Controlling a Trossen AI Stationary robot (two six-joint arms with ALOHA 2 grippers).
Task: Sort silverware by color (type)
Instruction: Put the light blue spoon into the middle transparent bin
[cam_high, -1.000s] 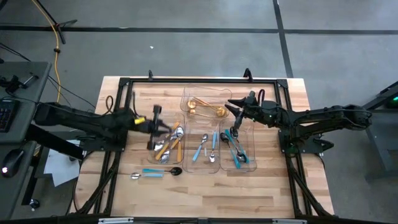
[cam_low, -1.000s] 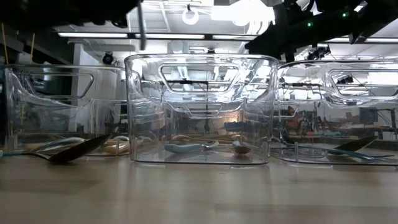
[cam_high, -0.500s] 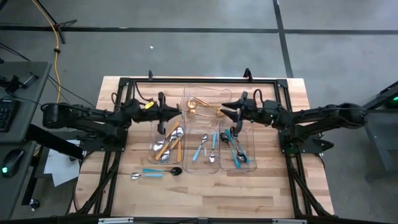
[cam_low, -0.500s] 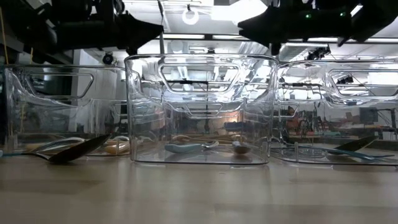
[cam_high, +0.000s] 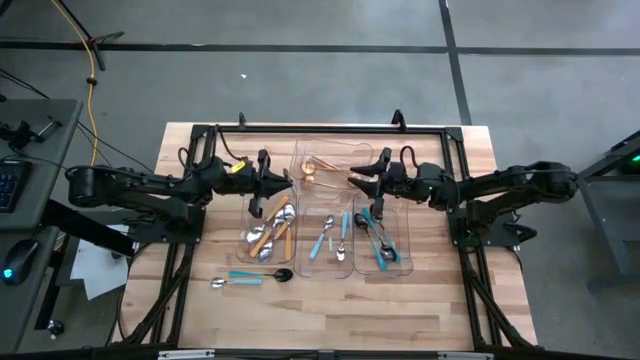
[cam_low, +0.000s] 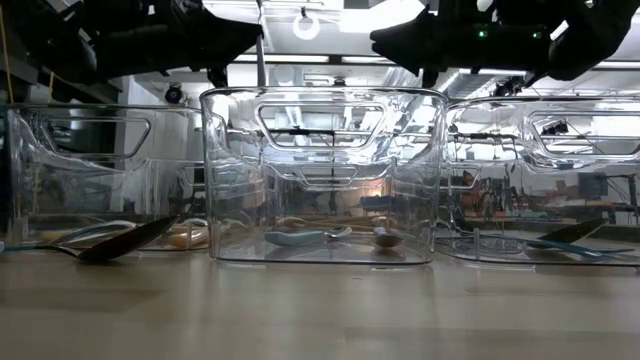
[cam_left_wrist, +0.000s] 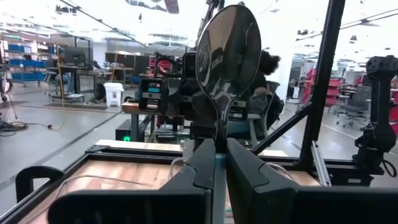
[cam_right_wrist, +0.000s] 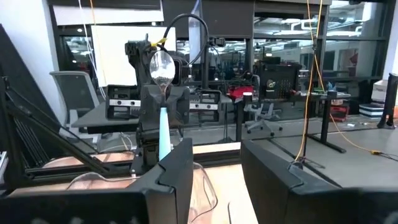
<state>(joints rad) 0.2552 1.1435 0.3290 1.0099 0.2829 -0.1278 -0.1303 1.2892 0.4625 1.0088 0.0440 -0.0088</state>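
Observation:
My left gripper (cam_high: 288, 181) hovers over the far end of the left tray, shut on a spoon (cam_left_wrist: 227, 46) with a shiny bowl and a blue handle. The right wrist view shows this spoon (cam_right_wrist: 161, 65) standing bowl up. My right gripper (cam_high: 353, 178) is open with nothing between its fingers (cam_right_wrist: 214, 149) and faces the left one across the gold-spoon tray (cam_high: 330, 150). Three clear trays hold orange-handled (cam_high: 272, 228), light-blue-handled (cam_high: 330, 240) and dark teal-handled (cam_high: 380, 238) silverware lying flat. My left gripper pinches the spoon's handle (cam_left_wrist: 217, 163) between its two fingers, just below the neck under the bowl. The fingers come level from the table's left and lie across the handle. The spoon stands upright, bowl up, with its handle (cam_right_wrist: 163, 134) hanging below the fingers, lifted clear of the trays.
Two blue-handled pieces (cam_high: 250, 279) lie loose on the wood near the front left. A black frame (cam_high: 300, 128) runs along the table's far and side edges. In the low view the clear trays' walls (cam_low: 320, 175) stand close in front, with both arms above them.
My left gripper has carried the spoon toward the far edge and the table's middle, rolling its wrist, then nearly stopped. My right gripper has tipped up to level and drifted a little toward the table's left, still open.

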